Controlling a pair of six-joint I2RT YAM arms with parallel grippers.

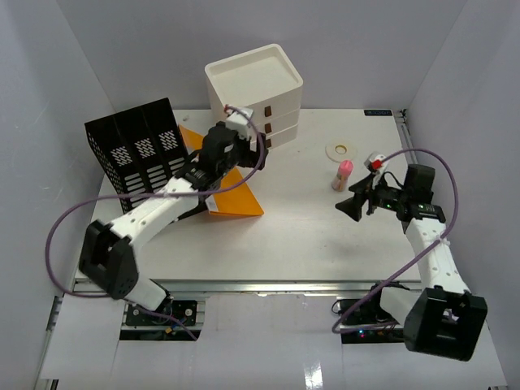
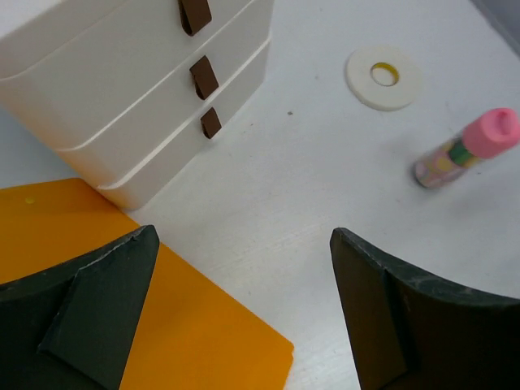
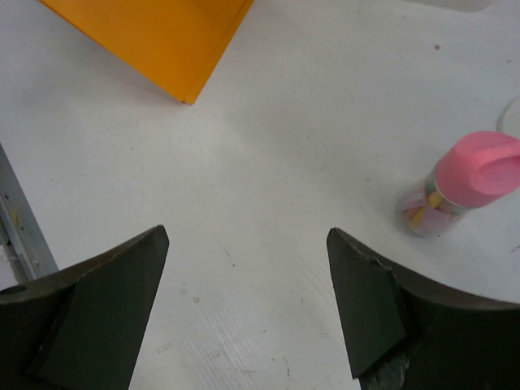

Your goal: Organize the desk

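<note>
The white desk point(image 1: 309, 236) holds an orange folder point(image 1: 236, 195) leaning against the black file holder left of centre, a pink-capped glue stick point(image 1: 342, 175) and a white tape roll point(image 1: 342, 149). My left gripper point(image 1: 250, 146) is open and empty, hovering over the folder's far corner beside the cream three-drawer box point(image 1: 256, 81). In the left wrist view it point(image 2: 244, 236) spans the folder point(image 2: 203, 325) edge and bare desk. My right gripper point(image 1: 351, 199) is open and empty, just in front of the glue stick. The right wrist view shows it point(image 3: 247, 234) over bare desk, the glue stick point(image 3: 460, 187) to its right.
A black mesh file holder point(image 1: 138, 150) stands at the back left, touching the folder. A small red and white part sits on top of my right gripper. The metal rail point(image 1: 268, 286) runs along the front edge. The box's brown drawer tabs point(image 2: 203, 77) face the left gripper.
</note>
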